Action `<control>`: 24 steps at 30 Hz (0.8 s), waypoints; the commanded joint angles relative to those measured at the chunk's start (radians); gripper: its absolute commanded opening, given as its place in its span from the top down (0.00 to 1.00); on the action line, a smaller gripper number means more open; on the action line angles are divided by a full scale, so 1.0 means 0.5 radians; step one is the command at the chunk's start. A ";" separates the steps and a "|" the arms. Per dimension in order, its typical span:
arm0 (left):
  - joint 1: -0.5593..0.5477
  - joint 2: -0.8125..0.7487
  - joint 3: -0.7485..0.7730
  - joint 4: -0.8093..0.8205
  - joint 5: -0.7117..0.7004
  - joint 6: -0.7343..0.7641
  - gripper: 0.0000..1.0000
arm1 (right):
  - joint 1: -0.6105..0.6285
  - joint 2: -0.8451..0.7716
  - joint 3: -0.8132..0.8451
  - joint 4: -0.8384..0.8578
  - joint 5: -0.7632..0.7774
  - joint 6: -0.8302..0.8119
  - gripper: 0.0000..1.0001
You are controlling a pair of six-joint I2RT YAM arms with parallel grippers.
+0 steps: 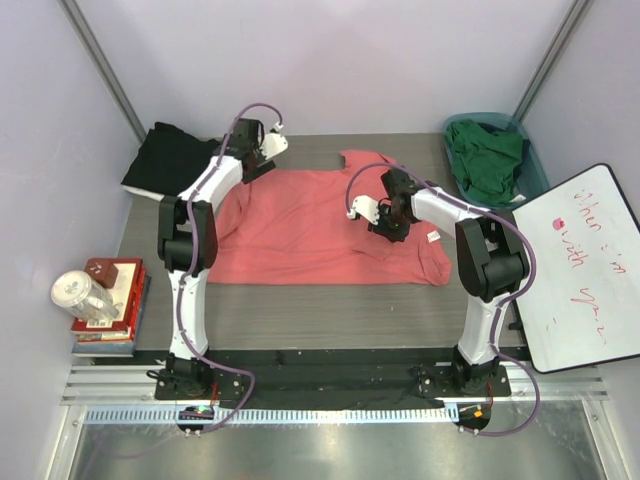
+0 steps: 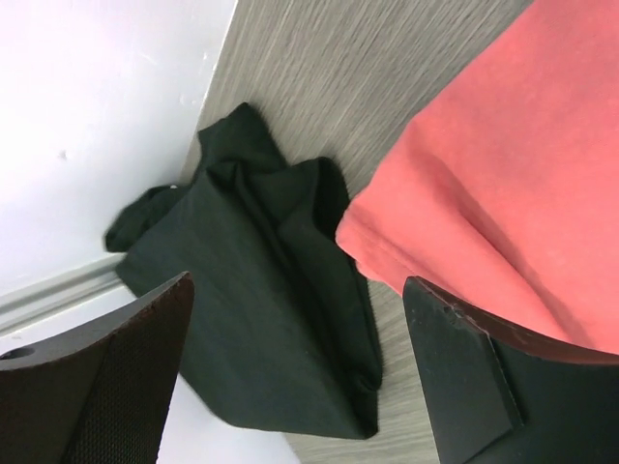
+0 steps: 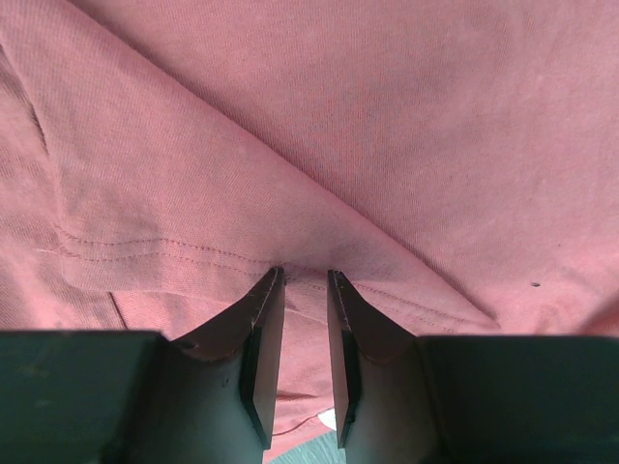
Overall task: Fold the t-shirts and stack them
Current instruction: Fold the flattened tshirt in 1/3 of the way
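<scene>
Right end effector on coral-pink t-shirt

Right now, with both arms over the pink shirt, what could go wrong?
1. The right gripper is still part open and might pinch only a thin ridge of the pink shirt at its tips, so the cloth could slip out when pulled.
2. The left gripper hangs open where the pink shirt's edge lies close beside the black shirt. Closing there might catch both.
</scene>
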 commanded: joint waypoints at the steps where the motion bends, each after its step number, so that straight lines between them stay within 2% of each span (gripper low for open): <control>1: 0.040 0.059 0.180 -0.338 0.122 -0.188 0.11 | 0.022 -0.009 0.038 -0.005 -0.031 0.029 0.70; 7: 0.082 0.191 0.447 -0.681 0.235 -0.204 0.13 | 0.019 -0.037 0.020 -0.091 -0.053 -0.014 0.70; 15: 0.098 0.227 0.370 -0.602 0.214 -0.124 0.16 | 0.025 -0.061 -0.032 -0.091 -0.068 -0.017 0.70; 24: 0.098 0.323 0.435 -0.577 0.196 -0.069 0.17 | 0.044 -0.022 -0.087 -0.100 -0.043 -0.048 0.85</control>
